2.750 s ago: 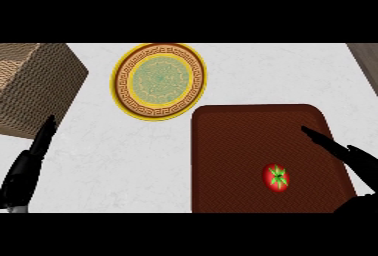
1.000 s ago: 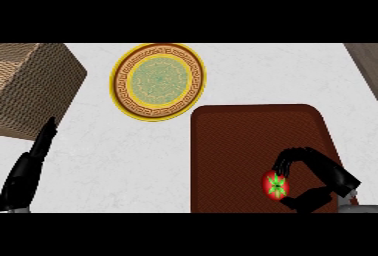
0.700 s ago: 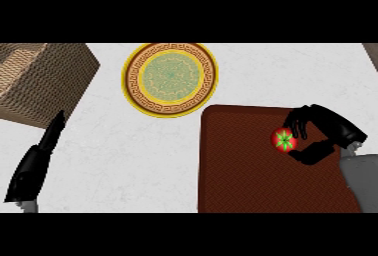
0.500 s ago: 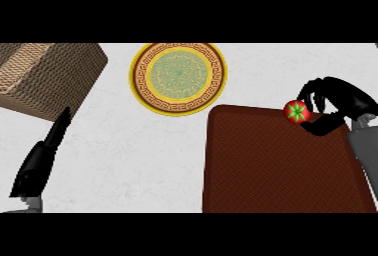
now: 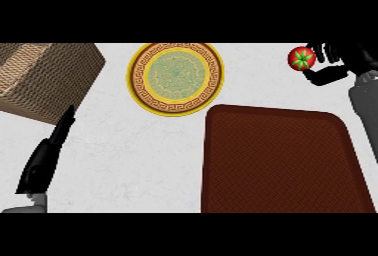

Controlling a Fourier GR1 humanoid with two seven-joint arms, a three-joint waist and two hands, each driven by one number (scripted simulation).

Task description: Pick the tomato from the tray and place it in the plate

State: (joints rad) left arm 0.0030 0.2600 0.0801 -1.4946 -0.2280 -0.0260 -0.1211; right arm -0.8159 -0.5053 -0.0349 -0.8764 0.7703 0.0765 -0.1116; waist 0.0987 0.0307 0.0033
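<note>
White counter (image 5: 133,165) seen from above, bearing a dark red tray (image 5: 284,160), a gold-rimmed plate (image 5: 177,78) and a woven box (image 5: 44,80). The right hand (image 5: 345,61), at upper right, curls its fingers and thumb round the tomato (image 5: 302,58), which is off the tray, beyond its far edge and well to the right of the plate. The left hand (image 5: 44,160) rests at lower left, fingers straight. The step in hand appears to be the carry. It is best done by travelling left until the tomato sits over the plate's green centre, lowering close to its surface, and only then uncurling. A round fruit let go high or near the rim may roll off.
</note>
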